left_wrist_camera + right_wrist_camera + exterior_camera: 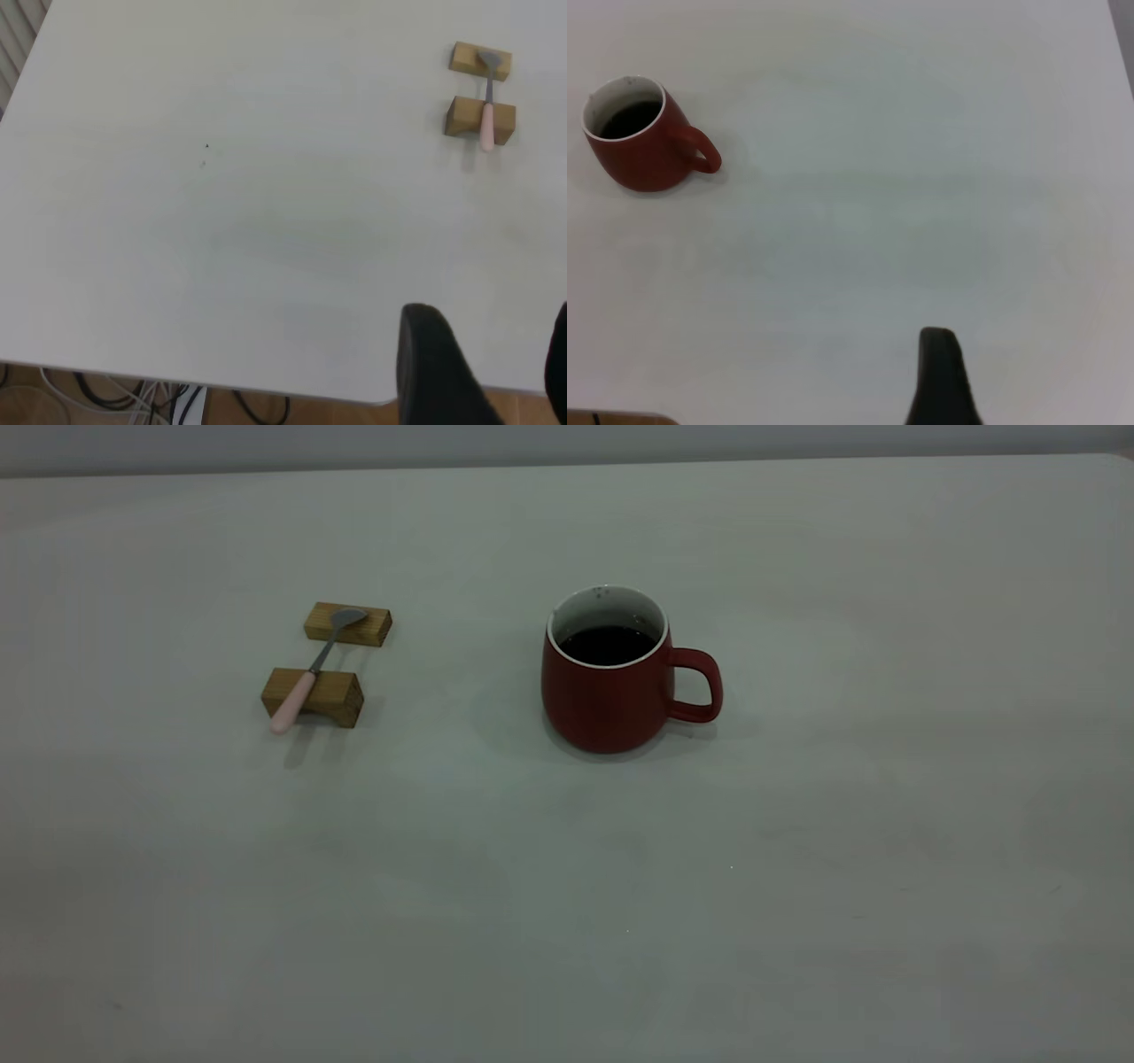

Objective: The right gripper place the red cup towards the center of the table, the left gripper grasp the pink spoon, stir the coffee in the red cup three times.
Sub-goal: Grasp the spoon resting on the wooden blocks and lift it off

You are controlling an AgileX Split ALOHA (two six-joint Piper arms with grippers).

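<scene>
The red cup [607, 691] stands upright near the middle of the table [797, 868], handle to the right, with dark coffee [607, 644] inside. The pink spoon [314, 664] lies across two small wooden blocks at the left, its pink handle toward the front. Neither arm shows in the exterior view. In the left wrist view my left gripper [483, 323] is open over the table's near edge, far from the spoon [487, 111]. In the right wrist view my right gripper [1036, 350] shows one finger [939, 376] with a wide bare gap beside it, far from the cup [642, 150].
The spoon's bowl rests on the far wooden block [347, 624] and its handle on the near block [312, 697]. Cables [133, 394] hang below the table's edge on the left arm's side. Bare tabletop surrounds the cup and the blocks.
</scene>
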